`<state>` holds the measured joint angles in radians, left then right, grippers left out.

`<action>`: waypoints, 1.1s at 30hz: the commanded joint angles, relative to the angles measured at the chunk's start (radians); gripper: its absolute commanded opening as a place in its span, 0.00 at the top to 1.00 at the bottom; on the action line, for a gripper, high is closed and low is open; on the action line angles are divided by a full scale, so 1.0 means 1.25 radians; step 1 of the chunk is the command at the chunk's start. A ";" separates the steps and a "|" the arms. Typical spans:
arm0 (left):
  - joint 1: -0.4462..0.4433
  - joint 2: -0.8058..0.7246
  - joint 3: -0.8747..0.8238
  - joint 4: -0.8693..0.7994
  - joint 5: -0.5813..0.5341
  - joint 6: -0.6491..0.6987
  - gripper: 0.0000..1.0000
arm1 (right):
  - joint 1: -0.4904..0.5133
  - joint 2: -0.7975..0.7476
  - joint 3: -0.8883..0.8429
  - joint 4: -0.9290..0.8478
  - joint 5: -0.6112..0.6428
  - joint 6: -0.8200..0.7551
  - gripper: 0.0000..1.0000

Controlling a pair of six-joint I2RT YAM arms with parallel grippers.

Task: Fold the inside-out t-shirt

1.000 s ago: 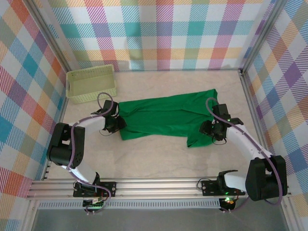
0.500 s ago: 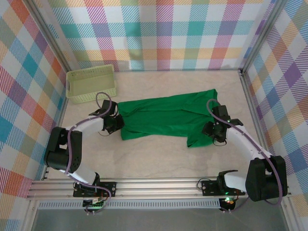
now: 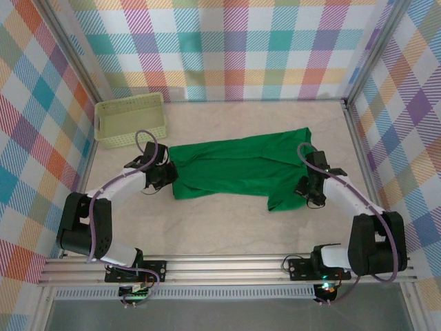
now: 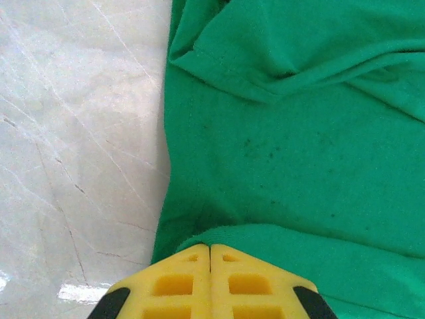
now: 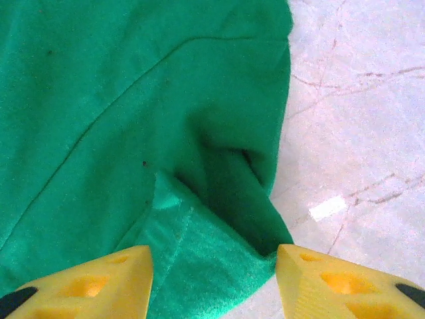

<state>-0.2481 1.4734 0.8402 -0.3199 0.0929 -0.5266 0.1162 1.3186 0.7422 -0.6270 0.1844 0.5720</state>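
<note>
- Left gripper (image 3: 165, 177): 2 yellow fingers (image 4: 179, 282) pressed flat together, no gap along the line where they meet; seen from the left wrist, the left gripper (image 4: 210, 248) has its tips at a rolled hem of the inside-out t-shirt (image 4: 299, 166), and the cloth bunches up right at the tips, so it reads as a pinch on that hem.
- Right gripper (image 3: 309, 194): jaws spread apart; seen from the right wrist, the right gripper (image 5: 214, 258) straddles a folded corner of the inside-out t-shirt (image 5: 133, 100); the cloth lies between the 2 fingers (image 5: 119, 279); the inner face of each finger is close to the fold, contact cannot be told.
- Inside-out t-shirt (image 3: 234, 169): lies spread and wrinkled across the middle of the table (image 3: 227, 227), long side running left to right; left edge at the left gripper, near right corner at the right gripper; 1 flap hangs toward the near edge on the right.
- Cloth surface: plain bright green; a stitched seam line runs diagonally in the right wrist view; a few small dark specks in the left wrist view.
- Basket (image 3: 131, 121): pale yellow-green lattice plastic, at the far left of the table, apart from the shirt.
- Table: pale, marble-like, with thin veins.
</note>
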 commanded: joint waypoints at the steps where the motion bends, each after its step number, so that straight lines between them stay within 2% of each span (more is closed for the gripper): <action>1: -0.010 -0.014 -0.008 -0.026 -0.007 0.005 1.00 | -0.003 0.028 0.042 0.010 0.042 -0.028 0.50; 8: -0.019 -0.013 -0.005 -0.028 -0.013 0.003 1.00 | -0.003 0.097 0.073 -0.002 0.061 -0.056 0.51; 15: -0.029 -0.004 0.001 -0.026 -0.017 -0.001 1.00 | 0.004 0.159 0.100 -0.002 0.011 -0.069 0.56; 22: -0.035 -0.003 0.005 -0.031 -0.023 -0.001 1.00 | 0.005 0.145 0.099 -0.011 0.035 -0.072 0.72; 30: -0.041 -0.020 -0.001 -0.026 -0.023 -0.001 1.00 | 0.005 0.089 0.107 -0.041 0.078 -0.075 0.99; 33: -0.042 -0.046 -0.017 -0.025 -0.031 -0.003 1.00 | 0.004 0.036 0.117 -0.067 0.101 -0.074 1.00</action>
<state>-0.2825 1.4670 0.8394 -0.3382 0.0734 -0.5270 0.1181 1.4307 0.8532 -0.6594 0.2634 0.4820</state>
